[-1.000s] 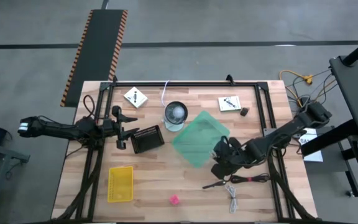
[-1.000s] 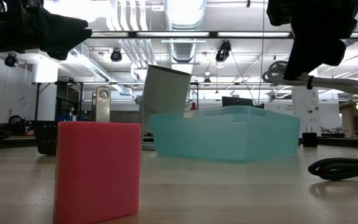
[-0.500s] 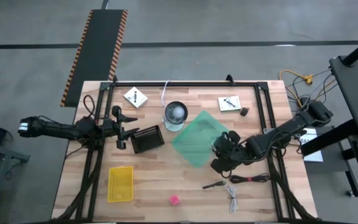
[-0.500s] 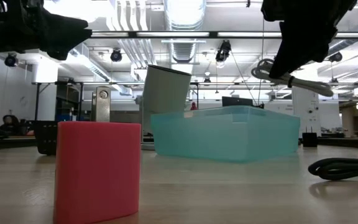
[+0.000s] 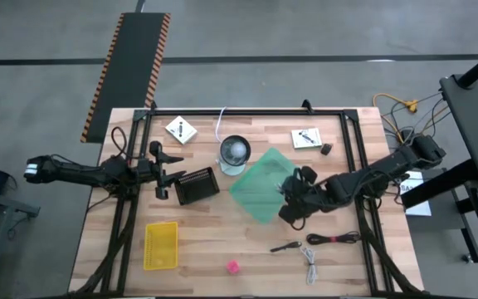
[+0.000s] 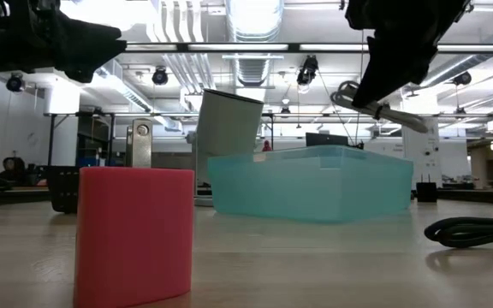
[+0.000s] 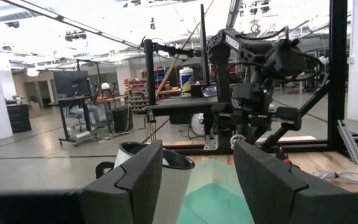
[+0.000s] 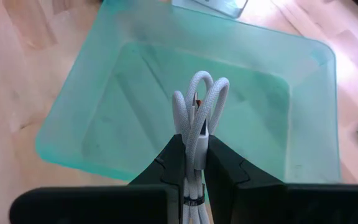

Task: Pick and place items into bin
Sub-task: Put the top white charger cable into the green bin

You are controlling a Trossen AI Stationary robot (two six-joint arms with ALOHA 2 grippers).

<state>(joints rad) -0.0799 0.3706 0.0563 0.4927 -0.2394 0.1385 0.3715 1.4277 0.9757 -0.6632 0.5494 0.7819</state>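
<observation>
A: One white coiled cable (image 8: pixel 197 106) is hanging in the air right now, and the bin (image 5: pixel 265 184) is showing nothing inside it that I can make out.

B: Which arm is carrying it?

A: The right gripper (image 5: pixel 293 202) is pinching it, fingers closed tight on the bundle. It is hovering over the near edge of the bin, with the loops pointing out over the green floor in its own wrist view. In the low view the cable (image 6: pixel 375 104) is hanging well above the rim.

B: So a release is coming?

A: I am judging it so; the cable is looking close to the drop, though perhaps needing to go a little further in.

B: And the left gripper (image 5: pixel 163 171)?

A: It is waiting at the left side of the table beside a black basket (image 5: pixel 195 186), jaws standing apart and holding nothing.

B: What is remaining?

A: Plenty is lying out on the wood: another white cable (image 5: pixel 309 264), a dark thin cable (image 5: pixel 333 239), a black-handled tool (image 5: pixel 285 247) and a pink object (image 5: pixel 232 267) near the front, plus two white packets, one (image 5: pixel 180 129) at the back left and one (image 5: pixel 306 138) at the back right. I am reading the task as barely begun.
</observation>
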